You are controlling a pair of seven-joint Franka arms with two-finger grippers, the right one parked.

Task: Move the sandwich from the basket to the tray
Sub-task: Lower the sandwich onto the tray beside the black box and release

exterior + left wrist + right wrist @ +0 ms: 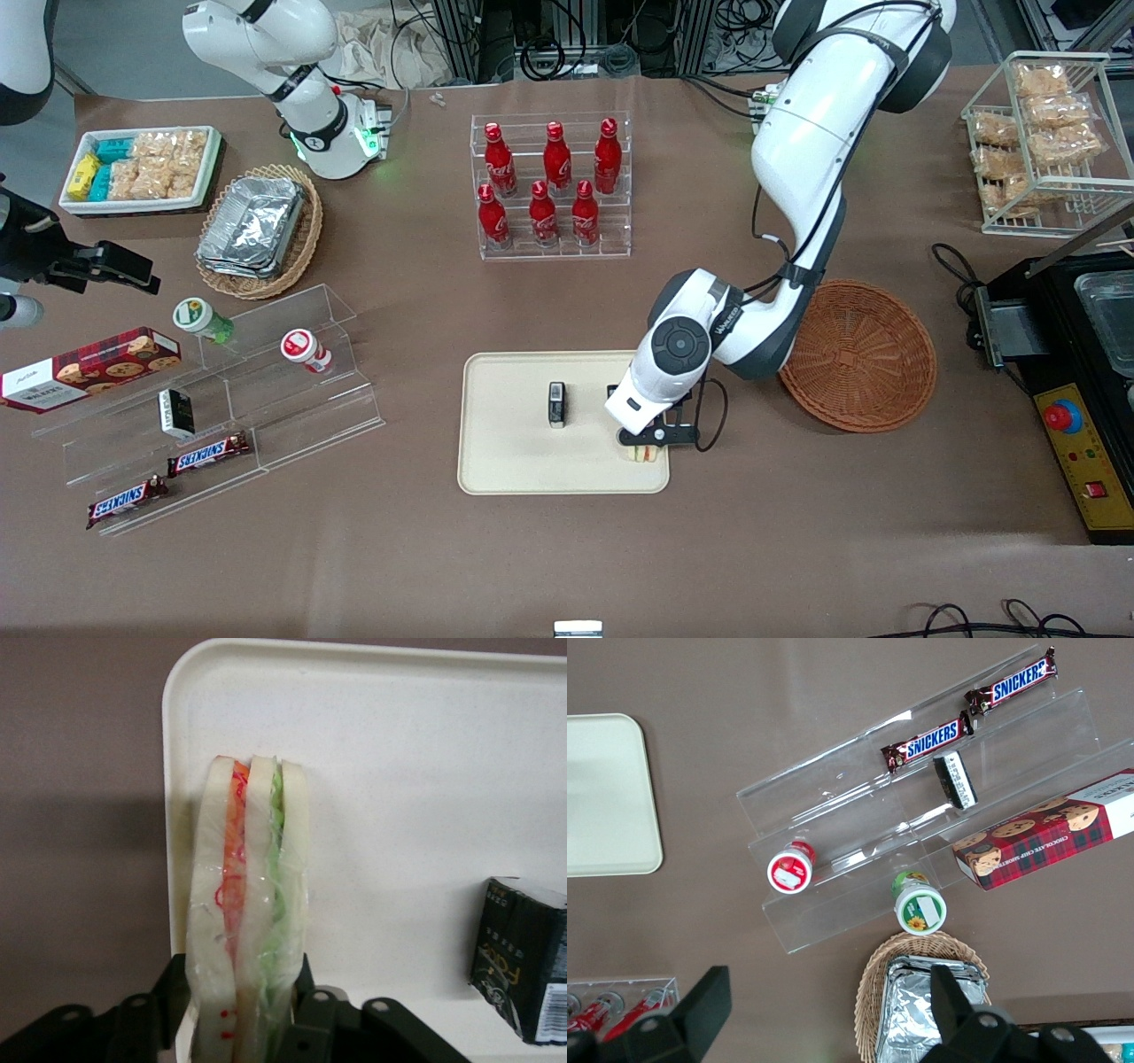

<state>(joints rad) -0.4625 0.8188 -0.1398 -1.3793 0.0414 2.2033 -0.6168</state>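
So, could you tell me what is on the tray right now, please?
On the tray stand a small black box and the sandwich, held at the corner nearest the basket by the gripper. The arm hides part of the tray.

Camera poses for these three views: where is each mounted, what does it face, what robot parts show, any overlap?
Front: high, facing both arms across the table; left arm's gripper over the cream rectangular tray, empty reddish-brown wicker basket beside.
Left wrist: looks along the fingers shut on the triangular layered sandwich above the tray; small black box shared with front.
Right wrist: looks down past parked fingers at the clear acrylic step shelf.
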